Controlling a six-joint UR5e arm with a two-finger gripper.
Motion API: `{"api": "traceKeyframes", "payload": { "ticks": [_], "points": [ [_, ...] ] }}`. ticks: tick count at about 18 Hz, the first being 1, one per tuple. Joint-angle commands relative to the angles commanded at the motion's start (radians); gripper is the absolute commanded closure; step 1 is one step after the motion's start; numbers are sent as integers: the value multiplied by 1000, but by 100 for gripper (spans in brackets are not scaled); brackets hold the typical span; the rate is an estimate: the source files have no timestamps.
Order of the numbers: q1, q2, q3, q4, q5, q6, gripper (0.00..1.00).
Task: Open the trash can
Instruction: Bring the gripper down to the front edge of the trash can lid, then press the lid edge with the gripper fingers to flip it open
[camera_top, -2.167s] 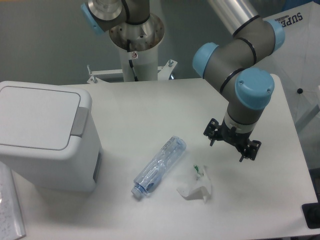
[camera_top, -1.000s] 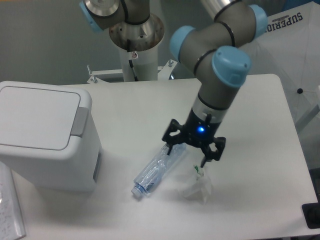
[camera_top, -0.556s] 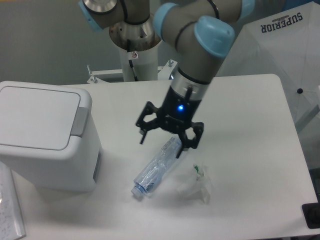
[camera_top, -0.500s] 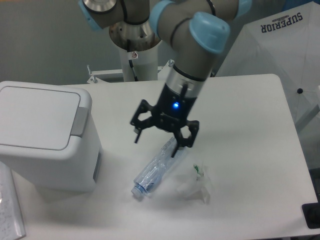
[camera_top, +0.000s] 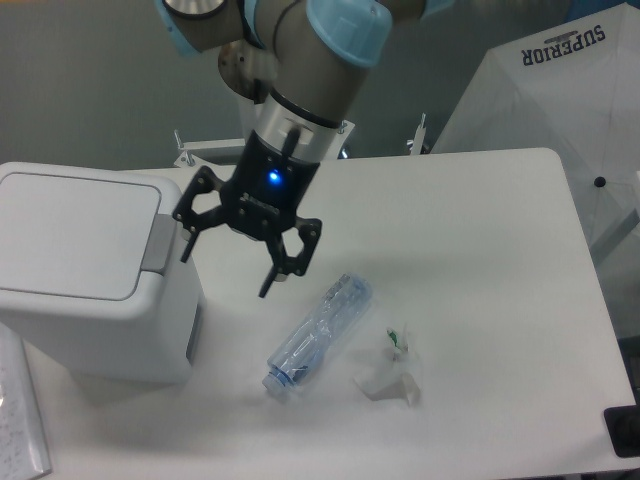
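the gripper (camera_top: 226, 269) has swung left off the clear ribbed bottle (camera_top: 320, 332), fingers spread and empty, now just beside the boxy white bin (camera_top: 90, 270), lid shut, at the table's left.

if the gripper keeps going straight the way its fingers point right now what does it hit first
The gripper, open, points down and slightly left. Straight on, it would probably meet the bare table between the trash can and the bottle. Depth is unclear from this single view.

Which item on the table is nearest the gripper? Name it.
The trash can: the open gripper has one finger beside its grey tab, while the bottle and crumpled wrapper lie farther right.
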Motion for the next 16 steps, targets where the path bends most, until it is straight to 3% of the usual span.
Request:
{"api": "traceKeyframes", "payload": {
  "ticks": [5, 16],
  "points": [
    [-3, 0, -61, 54, 5, 0, 0],
    [-11, -3, -74, 54, 8, -3, 0]
  ]
}}
